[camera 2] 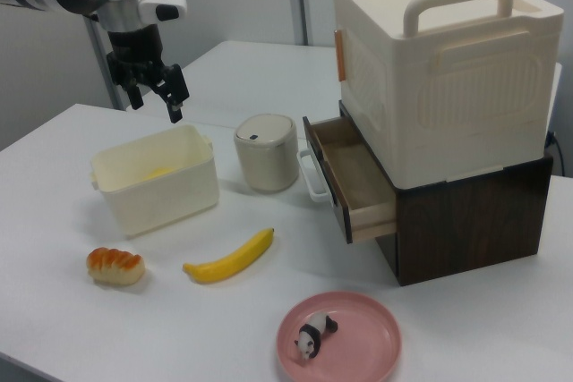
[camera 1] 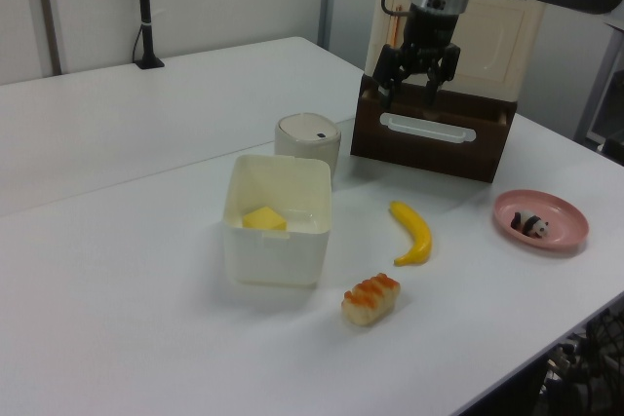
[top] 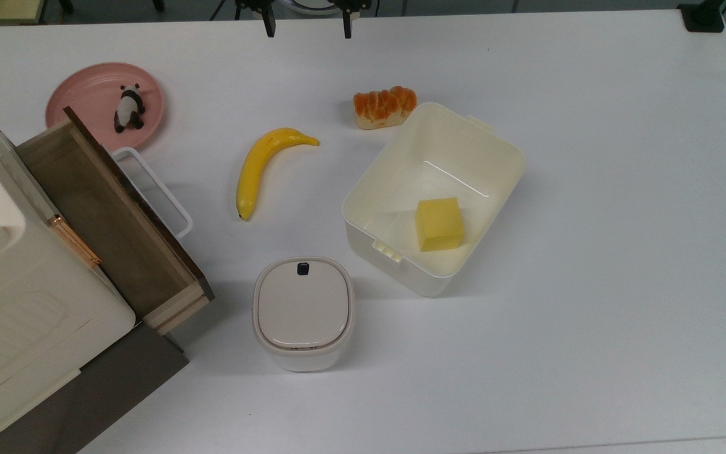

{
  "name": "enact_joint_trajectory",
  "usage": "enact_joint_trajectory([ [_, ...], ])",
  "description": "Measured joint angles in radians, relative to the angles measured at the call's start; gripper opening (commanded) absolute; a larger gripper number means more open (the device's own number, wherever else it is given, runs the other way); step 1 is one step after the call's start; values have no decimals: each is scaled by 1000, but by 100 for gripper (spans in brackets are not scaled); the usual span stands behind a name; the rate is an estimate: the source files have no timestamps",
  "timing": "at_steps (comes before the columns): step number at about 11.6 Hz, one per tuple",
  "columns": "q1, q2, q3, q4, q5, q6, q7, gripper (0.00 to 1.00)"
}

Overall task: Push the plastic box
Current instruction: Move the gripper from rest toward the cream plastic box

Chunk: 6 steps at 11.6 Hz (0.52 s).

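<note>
Here the box sits open on the table, well below the gripper and apart from it, with a yellow block on its floor. In the right view the box's near wall hides most of that block, and a sliver of yellow shows over the rim. The gripper hangs in the air, its fingers spread wide with nothing between them; in the top view the two tips poke in at the upper edge, the arm above cut off.

A bread roll lies just beside the box's corner nearest the gripper in the top view. A banana lies farther out, to the top view's left of the box. A lidded bin with a black button stands near the box, on the side away from the gripper in the top view. Beyond the banana a drawer stands pulled open under a cream cabinet, whose far side is cut off in the top view. A pink plate holds a small panda figure. No writing can be read on any of these.
</note>
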Motion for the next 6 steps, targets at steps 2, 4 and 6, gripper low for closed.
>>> enact_joint_trajectory([
  [2, 0, -2, 1, 0, 1, 0, 21, 100],
  [4, 0, -2, 15, 3, 2, 3, 121, 100],
  [6, 1, -2, 30, 4, 2, 3, 163, 100],
])
